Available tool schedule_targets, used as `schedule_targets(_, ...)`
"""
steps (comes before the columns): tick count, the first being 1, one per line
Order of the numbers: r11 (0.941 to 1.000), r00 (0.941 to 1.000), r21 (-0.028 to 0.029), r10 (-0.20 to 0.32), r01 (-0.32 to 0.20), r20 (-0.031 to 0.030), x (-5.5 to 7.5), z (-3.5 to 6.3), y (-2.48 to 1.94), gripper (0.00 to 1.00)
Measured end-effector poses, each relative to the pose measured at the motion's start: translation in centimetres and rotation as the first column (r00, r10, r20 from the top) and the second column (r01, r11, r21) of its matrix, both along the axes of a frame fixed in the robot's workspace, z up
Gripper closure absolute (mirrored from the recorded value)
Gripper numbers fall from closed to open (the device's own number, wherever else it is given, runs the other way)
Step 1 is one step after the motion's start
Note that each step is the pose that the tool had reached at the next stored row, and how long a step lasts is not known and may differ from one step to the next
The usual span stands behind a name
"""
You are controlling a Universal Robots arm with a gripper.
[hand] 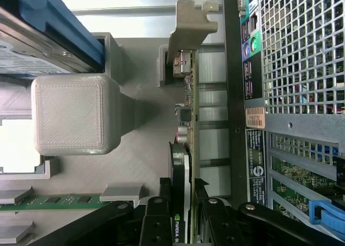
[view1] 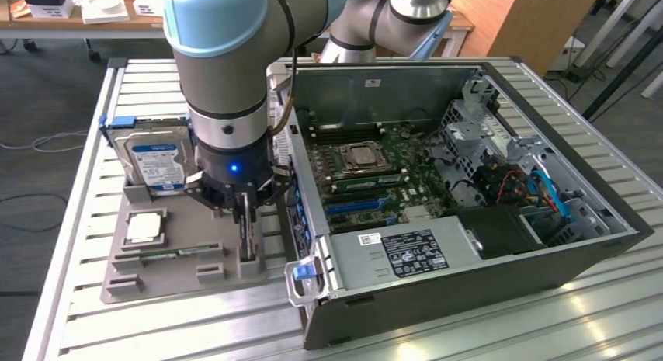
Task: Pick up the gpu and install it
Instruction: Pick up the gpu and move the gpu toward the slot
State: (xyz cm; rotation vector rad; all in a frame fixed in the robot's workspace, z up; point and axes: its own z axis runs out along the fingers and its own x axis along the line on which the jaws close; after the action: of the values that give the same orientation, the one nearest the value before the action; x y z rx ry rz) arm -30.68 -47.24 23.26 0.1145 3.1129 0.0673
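The gpu (view1: 247,238) stands on its long edge in a slot of the grey holder tray (view1: 155,279), beside the open computer case (view1: 466,182). My gripper (view1: 245,215) reaches straight down over it. In the wrist view the gpu (hand: 181,168) runs away from the camera, its dark cooler closest and its grey metal bracket (hand: 190,19) at the far end. My gripper (hand: 182,196) has one black finger (hand: 156,205) against each side of the card, shut on it. The card still rests in its slot.
A silver hard drive (view1: 155,163) with a blue-white label stands at the back of the tray. A processor (view1: 143,227) and a green memory stick (hand: 54,200) lie in the tray. The case's rear panel (hand: 302,52) is close beside the card.
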Motion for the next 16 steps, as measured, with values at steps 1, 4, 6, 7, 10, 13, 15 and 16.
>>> schedule_targets(1, 1.0000, 1.0000, 0.0000, 0.000, 0.000, 0.0000, 0.00, 0.00, 0.00, 0.73)
schedule_targets(4, 1.0000, 1.0000, 0.0000, 0.000, 0.000, 0.0000, 0.00, 0.00, 0.00, 0.73)
schedule_targets(6, 1.0000, 1.0000, 0.0000, 0.000, 0.000, -0.0001, 0.00, 0.00, 0.00, 0.73)
schedule_targets(7, 1.0000, 1.0000, 0.0000, 0.000, 0.000, -0.0001, 0.00, -0.01, 0.00, 0.73)
schedule_targets(10, 1.0000, 1.0000, -0.0001, 0.000, 0.000, -0.0001, 0.00, -0.01, 0.00, 0.73)
schedule_targets(13, 1.0000, 1.0000, 0.0000, 0.000, 0.000, -0.0001, 0.00, -0.01, 0.00, 0.73)
schedule_targets(15, 1.0000, 1.0000, 0.0000, 0.000, 0.000, -0.0001, 0.00, -0.01, 0.00, 0.73)
schedule_targets(16, 1.0000, 1.0000, 0.0002, 0.000, 0.000, 0.0001, 0.00, 0.02, 0.00, 0.73)
